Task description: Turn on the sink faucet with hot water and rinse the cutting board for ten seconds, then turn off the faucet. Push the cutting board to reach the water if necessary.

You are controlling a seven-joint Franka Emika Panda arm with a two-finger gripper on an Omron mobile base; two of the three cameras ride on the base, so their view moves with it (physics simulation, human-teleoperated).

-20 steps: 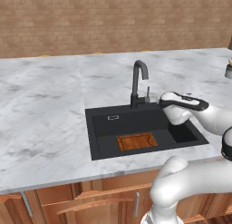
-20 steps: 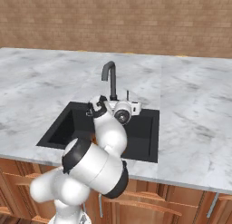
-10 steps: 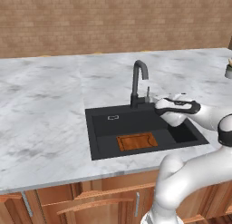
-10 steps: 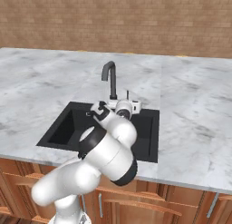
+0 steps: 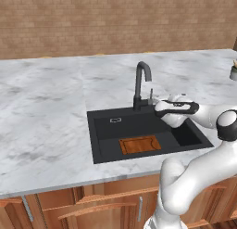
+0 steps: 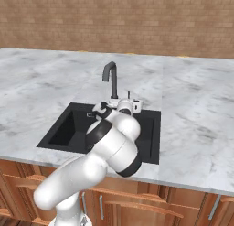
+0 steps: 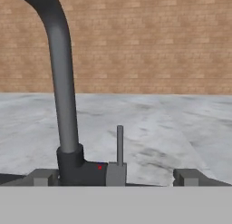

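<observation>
Hovering at the sink faucet [image 7: 63, 96] base, gripper [image 7: 117, 177] spread wide; the upright side lever [image 7: 119, 146] stands straight ahead between the fingertips. Cutting board [image 5: 140, 144] lies flat in the sink [image 5: 104, 147], dry.

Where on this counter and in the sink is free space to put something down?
Free: the marble counter left of the sink, and the basin floor to the left and right of the cutting board. Crowded: the back right corner, where the claw sits by the sink faucet.
</observation>
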